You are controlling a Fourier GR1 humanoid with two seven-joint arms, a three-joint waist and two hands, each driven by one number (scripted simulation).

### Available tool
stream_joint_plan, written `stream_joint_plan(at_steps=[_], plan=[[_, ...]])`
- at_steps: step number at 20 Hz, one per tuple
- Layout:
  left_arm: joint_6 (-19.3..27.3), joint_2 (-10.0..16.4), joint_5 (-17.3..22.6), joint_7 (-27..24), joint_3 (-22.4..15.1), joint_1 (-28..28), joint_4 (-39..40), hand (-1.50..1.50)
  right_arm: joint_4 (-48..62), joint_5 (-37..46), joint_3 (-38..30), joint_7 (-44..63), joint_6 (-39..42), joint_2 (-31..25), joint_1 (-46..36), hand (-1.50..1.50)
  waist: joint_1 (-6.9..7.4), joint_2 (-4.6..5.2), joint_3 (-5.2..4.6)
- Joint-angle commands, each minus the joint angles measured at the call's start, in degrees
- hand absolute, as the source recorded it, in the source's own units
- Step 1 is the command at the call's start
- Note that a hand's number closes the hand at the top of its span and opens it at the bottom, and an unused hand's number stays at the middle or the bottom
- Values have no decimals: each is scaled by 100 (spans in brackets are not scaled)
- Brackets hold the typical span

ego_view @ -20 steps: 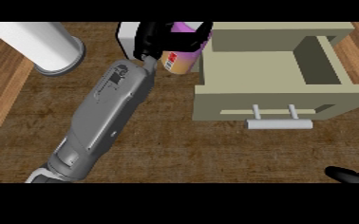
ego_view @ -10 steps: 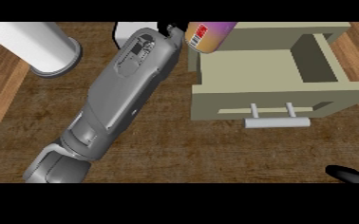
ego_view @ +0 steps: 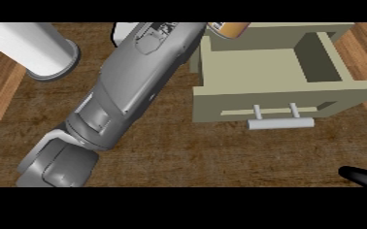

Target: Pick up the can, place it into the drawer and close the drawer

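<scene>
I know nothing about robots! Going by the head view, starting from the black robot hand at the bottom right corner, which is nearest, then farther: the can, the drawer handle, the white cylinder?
1. Drawer handle: just up and left of the right robot hand.
2. Can: at the view's top edge, slightly right of centre.
3. White cylinder: far across, at the upper left.

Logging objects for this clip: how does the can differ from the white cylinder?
The can is orange-brown; the white cylinder is plain white. The can looks much narrower than the cylinder. The can shows at the open drawer's far left corner; the cylinder stands on the counter left of the left forearm. Both are round and cut off at the view's top.
</scene>
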Motion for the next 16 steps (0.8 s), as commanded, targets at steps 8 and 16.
stream_joint_plan(at_steps=[8,16], plan=[[455,-6,532,-225,-686,-698,928,150,-232,4,94,183,7,24,75,-150,-232,29,7],[1249,-6,779,-455,-880,-871,1424,-150,-170,98,347,315,56,-52,-181,-150,-430,89,15]])
